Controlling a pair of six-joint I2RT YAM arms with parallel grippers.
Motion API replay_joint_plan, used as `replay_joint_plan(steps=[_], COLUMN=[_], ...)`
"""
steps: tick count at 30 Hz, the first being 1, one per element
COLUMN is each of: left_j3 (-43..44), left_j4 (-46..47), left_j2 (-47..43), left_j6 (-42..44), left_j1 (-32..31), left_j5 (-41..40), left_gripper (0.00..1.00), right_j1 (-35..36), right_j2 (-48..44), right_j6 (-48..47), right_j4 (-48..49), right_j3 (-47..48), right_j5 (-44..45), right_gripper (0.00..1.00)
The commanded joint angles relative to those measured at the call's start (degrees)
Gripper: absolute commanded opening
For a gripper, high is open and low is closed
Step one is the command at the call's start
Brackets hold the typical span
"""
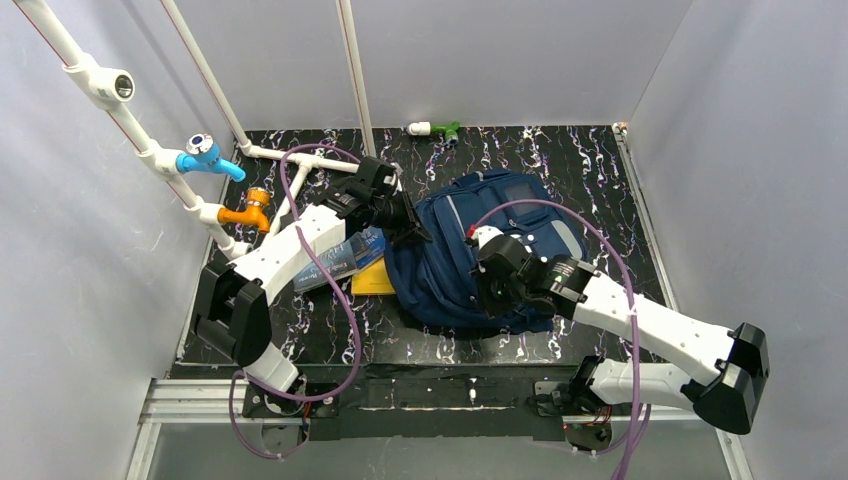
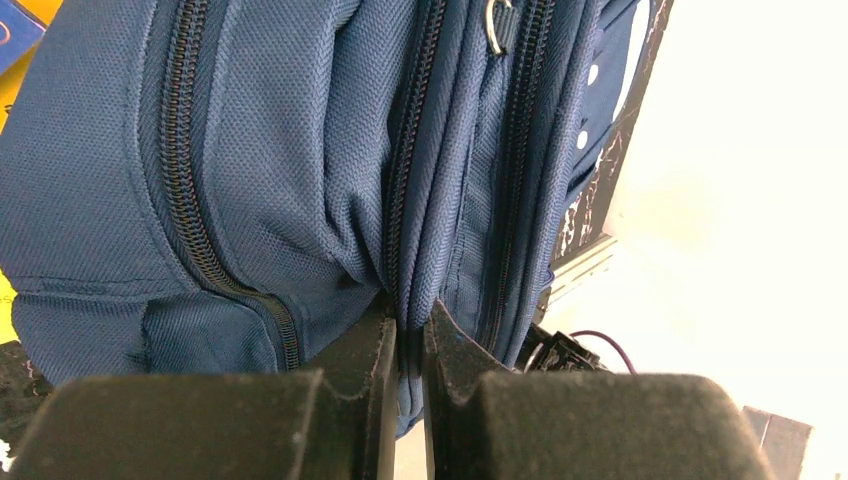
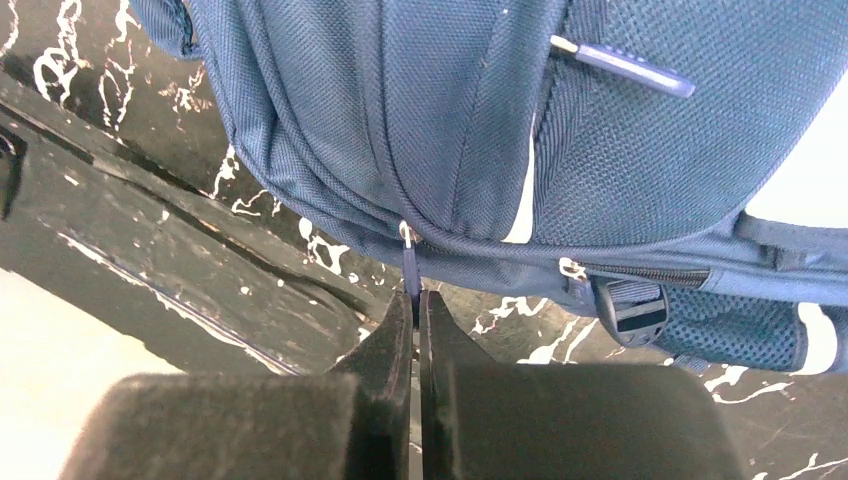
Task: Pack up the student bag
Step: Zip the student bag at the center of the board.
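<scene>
Overhead, a large navy blue fabric backpack with grey zip stripes, the student bag (image 1: 440, 270), is seen lying flat in the middle of a black, white-veined tabletop (image 1: 600, 170). Its left edge is gripped by the left gripper (image 2: 410, 322), whose black jaws are clamped on a fold of navy fabric running between two zip lines, as the left wrist view makes plain. On the near side of the bag, the right gripper (image 3: 415, 300) is closed tight on a thin dark zip pull (image 3: 409, 262) hanging from a slider at the bag's seam, well above the tabletop. A black plastic buckle (image 3: 628, 305) and a navy mesh side pocket (image 3: 735, 325) are shown beside it. A flat yellow item (image 1: 375, 280) and a blue printed packet (image 1: 345, 255) lie near the white left arm (image 1: 300, 245), just beside the bag. A small green-and-white object (image 1: 437, 128) is seen at the table's far edge, well apart.
</scene>
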Motion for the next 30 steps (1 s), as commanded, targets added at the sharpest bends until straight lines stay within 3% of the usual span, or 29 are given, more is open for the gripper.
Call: replay_joint_plan(steps=[1,2,4,5,10,15,24,30], left_j3=[2.14,1.91,1.25,0.98,-0.45,-1.6,-2.48,-3.17], left_j4=[8.12,8.36,9.33,9.74,10.38,10.52,11.05,10.69], left_j2=[-2.92,-3.03,-3.37,-3.5,-4.64,-5.83,-6.58,-7.56], left_j6=[-0.21,-0.37,-0.78,-1.0,-2.06,-2.62,-3.6,-3.96], left_j1=[3.67,3.67,3.67,3.64,3.67,3.67,3.66,3.67], left_j5=[-5.98,-5.63,-4.26,-3.41,-1.48,-0.6,1.3,1.22], left_gripper=[0.0,0.0,0.0,0.0,0.0,0.0,0.0,0.0], right_j1=[0.86,0.86,0.86,0.86,0.86,0.86,0.78,-0.02], right_j2=[-3.55,-4.09,-4.78,-5.11,-8.22,-9.26,-9.3,-4.48], right_j6=[6.99,7.08,7.74,8.86,15.05,13.86,6.41,3.5], right_j4=[-16.4,-16.35,-15.16,-13.87,-3.9,3.93,24.59,25.78], right_j3=[-3.31,-3.41,-2.08,-0.94,-2.02,-4.34,-9.47,-8.36], right_j5=[-0.99,-0.6,-0.2,-0.23,1.01,3.62,16.1,16.21], right_gripper=[0.01,0.02,0.2,0.24,0.27,0.45,0.48,0.41])
